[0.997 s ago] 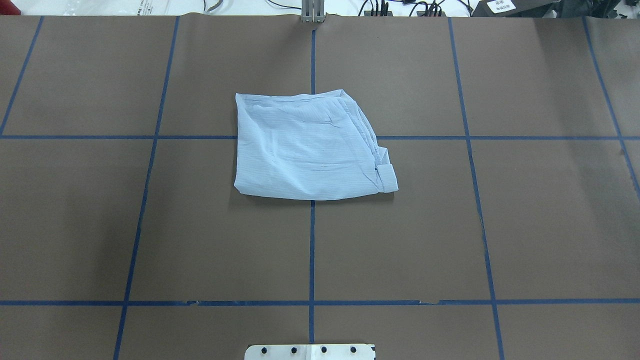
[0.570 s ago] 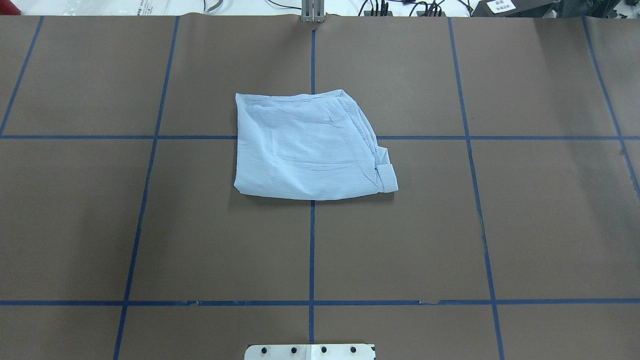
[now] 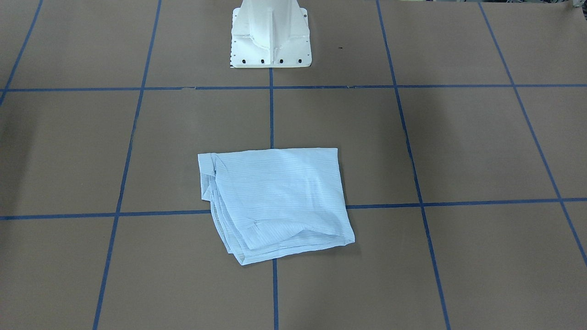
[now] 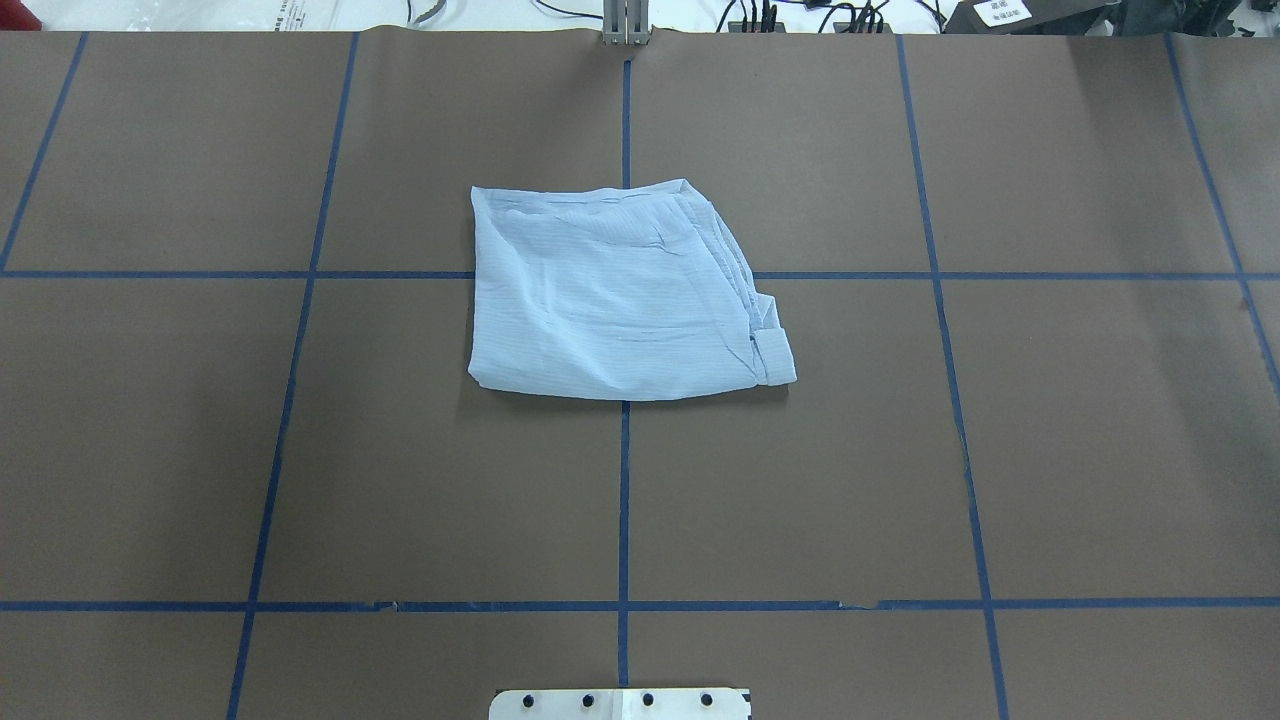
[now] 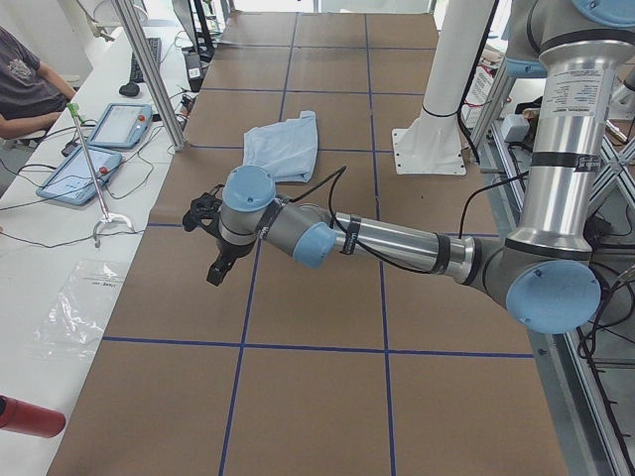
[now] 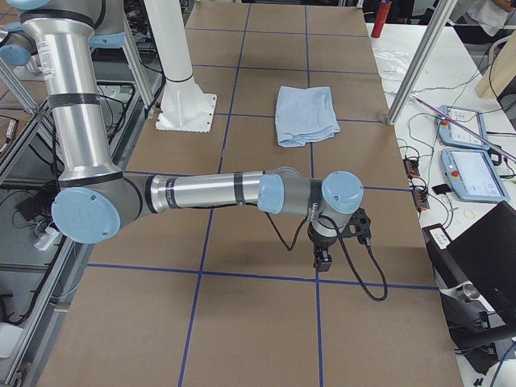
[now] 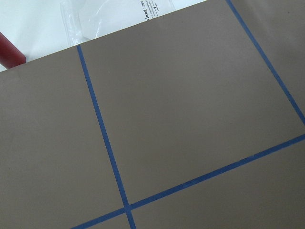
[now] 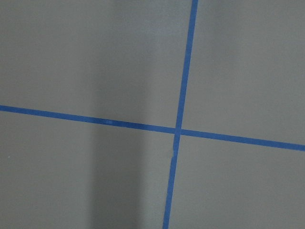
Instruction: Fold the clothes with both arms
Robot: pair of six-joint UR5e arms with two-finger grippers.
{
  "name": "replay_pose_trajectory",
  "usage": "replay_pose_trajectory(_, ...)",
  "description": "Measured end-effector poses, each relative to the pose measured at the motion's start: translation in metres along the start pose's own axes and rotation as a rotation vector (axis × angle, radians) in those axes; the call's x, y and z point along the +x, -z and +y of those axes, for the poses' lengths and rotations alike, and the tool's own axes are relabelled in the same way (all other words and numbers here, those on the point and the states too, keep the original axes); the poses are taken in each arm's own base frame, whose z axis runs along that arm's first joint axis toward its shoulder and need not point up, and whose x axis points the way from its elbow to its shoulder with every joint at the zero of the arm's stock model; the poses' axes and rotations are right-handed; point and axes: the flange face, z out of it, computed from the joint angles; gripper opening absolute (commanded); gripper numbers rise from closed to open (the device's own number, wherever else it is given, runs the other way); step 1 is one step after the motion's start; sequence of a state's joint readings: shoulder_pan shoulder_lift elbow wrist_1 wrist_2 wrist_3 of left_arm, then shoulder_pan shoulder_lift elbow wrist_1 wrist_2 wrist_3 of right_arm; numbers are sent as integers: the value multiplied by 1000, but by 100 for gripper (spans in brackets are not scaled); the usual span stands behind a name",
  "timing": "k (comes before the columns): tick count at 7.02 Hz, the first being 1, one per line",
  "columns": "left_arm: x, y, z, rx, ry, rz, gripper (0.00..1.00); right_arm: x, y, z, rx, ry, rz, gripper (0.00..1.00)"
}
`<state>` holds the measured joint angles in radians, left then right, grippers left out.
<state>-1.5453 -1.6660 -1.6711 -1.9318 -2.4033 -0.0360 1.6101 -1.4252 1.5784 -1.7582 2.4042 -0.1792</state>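
The light-blue striped shirt [image 4: 620, 300] lies folded into a rough square at the middle of the brown table, and also shows in the front view [image 3: 275, 201] and both side views [image 5: 283, 147] [image 6: 305, 114]. No gripper touches it. My left gripper [image 5: 216, 268] hangs well above the table far out at my left end. My right gripper [image 6: 322, 260] hangs well above the table far out at my right end. Both show only in side views, so I cannot tell whether they are open or shut. The wrist views show bare table and blue tape lines, and the left one also a red object and a plastic bag.
The white pedestal base [image 3: 270, 41] stands at the near table edge. Teach pendants [image 5: 119, 124] [image 6: 463, 173] lie on the white bench beyond the far edge. A red object [image 7: 9, 52] and a plastic bag [image 7: 109, 19] lie off the left end. An operator [image 5: 25, 89] sits beyond the bench.
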Motion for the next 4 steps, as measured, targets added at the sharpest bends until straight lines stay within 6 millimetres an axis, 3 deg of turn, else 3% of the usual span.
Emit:
replay_pose_trajectory(2, 10, 5, -1, 8, -13, 18, 100, -24, 7, 8, 19, 42, 1, 100)
replay_pose_trajectory(4, 13, 8, 18, 6, -15, 18, 100, -35, -1, 9, 4, 64, 2, 100)
